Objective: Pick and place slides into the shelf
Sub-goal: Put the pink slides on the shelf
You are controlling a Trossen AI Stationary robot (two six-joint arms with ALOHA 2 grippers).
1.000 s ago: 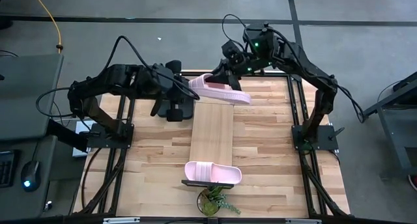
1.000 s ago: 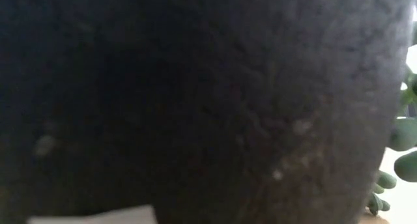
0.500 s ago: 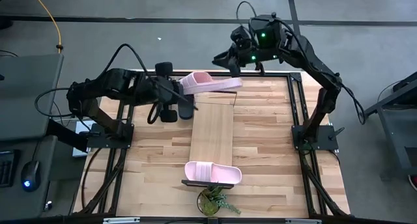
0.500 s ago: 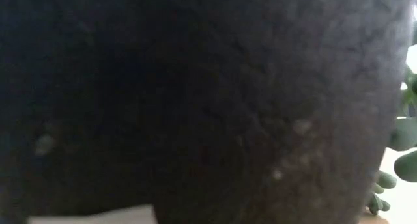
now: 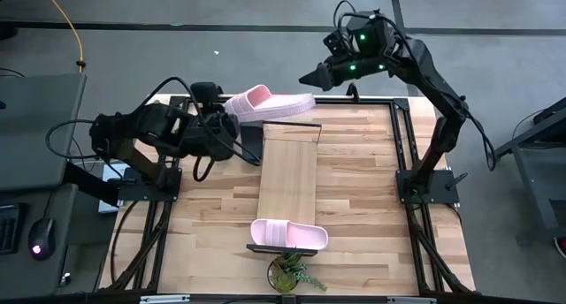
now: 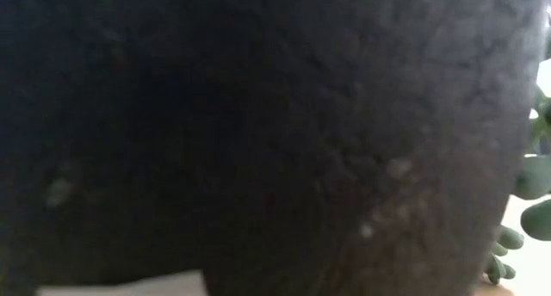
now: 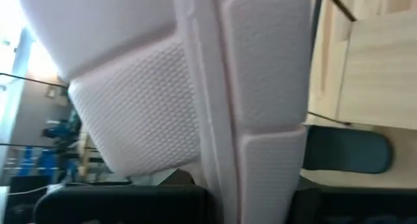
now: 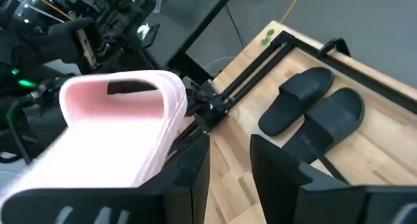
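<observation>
Pale pink foam slide (image 5: 269, 103), held off the butcher-block bench (image 5: 354, 216) at the far end of the long light-wood shelf (image 5: 288, 182); my left hand (image 5: 232, 120) pinches its toe end. Right hand (image 5: 311, 77) hovers at its right, fingers (image 8: 277, 168) spread. Second pink slide (image 5: 289, 234) sits on the shelf's near end. Black slide pair (image 8: 316, 115) lies on the bench beside the shelf.
</observation>
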